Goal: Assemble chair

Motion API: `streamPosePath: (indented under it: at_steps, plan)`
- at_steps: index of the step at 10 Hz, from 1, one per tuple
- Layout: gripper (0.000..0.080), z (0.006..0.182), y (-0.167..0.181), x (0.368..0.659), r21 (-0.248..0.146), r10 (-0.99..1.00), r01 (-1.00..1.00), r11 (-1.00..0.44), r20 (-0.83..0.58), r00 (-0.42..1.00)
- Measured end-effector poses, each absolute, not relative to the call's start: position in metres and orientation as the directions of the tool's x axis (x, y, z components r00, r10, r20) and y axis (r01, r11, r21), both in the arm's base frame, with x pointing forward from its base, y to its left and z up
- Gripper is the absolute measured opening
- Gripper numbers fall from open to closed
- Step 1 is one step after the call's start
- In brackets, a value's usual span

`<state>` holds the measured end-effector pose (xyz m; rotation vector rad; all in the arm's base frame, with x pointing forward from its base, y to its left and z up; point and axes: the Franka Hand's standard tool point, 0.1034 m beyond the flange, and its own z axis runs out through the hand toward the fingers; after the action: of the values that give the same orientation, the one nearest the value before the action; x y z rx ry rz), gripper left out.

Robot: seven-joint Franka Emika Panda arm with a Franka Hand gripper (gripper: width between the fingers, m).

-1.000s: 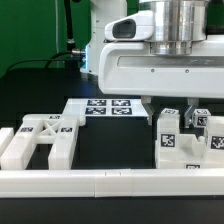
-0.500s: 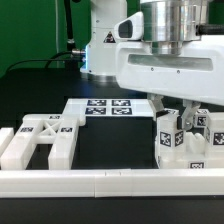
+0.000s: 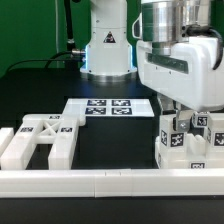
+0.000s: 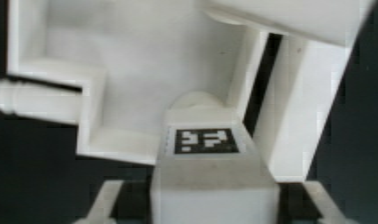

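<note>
Jaws point(image 3: 183, 118) about half open, gripping a small tagged chair block point(image 4: 207, 140) that sits between them, at the blocky seat point(image 3: 185, 155) on the exterior view's right; flat frame point(image 3: 40, 140) lies well apart on the table point(image 3: 112, 138).

You see the flat frame point(image 3: 38, 140) lying flat at about 8 o'clock from the middle of the table in the exterior view. It is white, has open slots and carries small black-and-white tags on its top. At about 4 o'clock stands the blocky seat point(image 3: 196, 156), also white, its tags facing the front. A narrow tagged piece point(image 3: 171, 128) stands upright at its 10 o'clock corner. The wrist view shows this piece point(image 4: 207, 150) close against a white wall.
</note>
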<state>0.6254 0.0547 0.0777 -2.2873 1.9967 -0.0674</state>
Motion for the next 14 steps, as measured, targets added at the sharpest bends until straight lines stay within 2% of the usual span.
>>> streamPosePath:
  at_steps: [1,2,3,4,5,6,9,14]
  plan:
    - [0.0347,0.077,0.055,0.625,-0.107,-0.995,-0.990,-0.090,-0.043,0.095]
    - [0.0489,0.077,0.055,0.625,-0.108,-0.991,-0.987,-0.121,-0.039,0.126]
    - [0.0489,0.077,0.055,0.625,-0.109,-0.984,-0.979,-0.172,-0.034,0.177]
    - [0.0614,0.077,0.053,0.625,-0.112,-0.968,-0.963,-0.246,-0.025,0.250]
    - [0.0614,0.077,0.052,0.625,-0.114,-0.924,-0.919,-0.378,-0.008,0.381]
    - [0.0642,0.078,0.052,0.625,-0.114,-0.881,-0.875,-0.470,0.003,0.472]
    - [0.0649,0.078,0.049,0.626,-0.108,-0.695,-0.689,-0.717,0.040,0.718]
    - [0.0649,0.081,0.041,0.630,-0.075,-0.310,-0.304,-0.950,0.092,0.946]
